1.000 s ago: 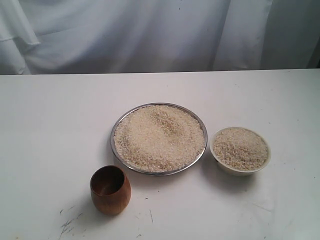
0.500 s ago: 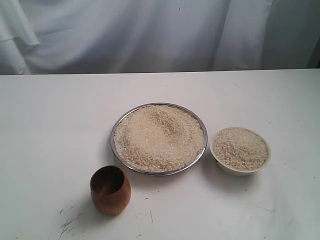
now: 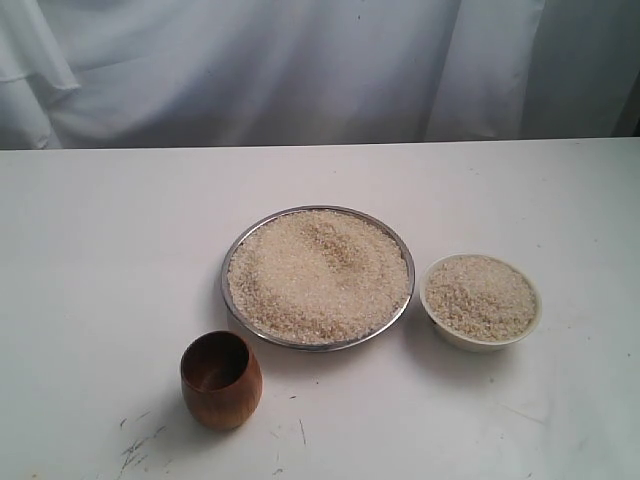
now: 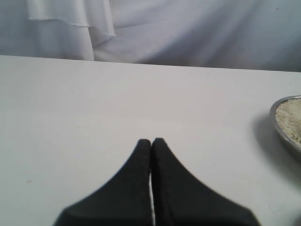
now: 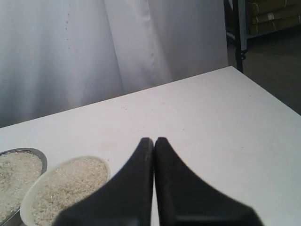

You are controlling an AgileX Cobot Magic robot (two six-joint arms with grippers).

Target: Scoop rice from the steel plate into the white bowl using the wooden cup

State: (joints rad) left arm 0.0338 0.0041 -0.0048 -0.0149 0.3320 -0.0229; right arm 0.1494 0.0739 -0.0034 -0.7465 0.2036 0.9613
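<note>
The steel plate [image 3: 227,275] sits mid-table, heaped with pale rice [image 3: 318,275]. To its right stands the white bowl [image 3: 481,340], filled with rice [image 3: 480,296] as well. The reddish-brown wooden cup [image 3: 221,380] stands upright and empty in front of the plate's left side. Neither arm shows in the exterior view. In the left wrist view my left gripper [image 4: 151,140] is shut with nothing in it, over bare table, the steel plate's rim [image 4: 277,126] off to one side. My right gripper [image 5: 154,139] is shut and empty beside the white bowl [image 5: 29,200] and the plate [image 5: 41,159].
A white cloth backdrop [image 3: 300,70] hangs behind the white table [image 3: 100,250]. Dark scuff marks [image 3: 135,448] lie near the table's front edge by the cup. In the right wrist view the table's edge [image 5: 270,96] drops off to a dark floor.
</note>
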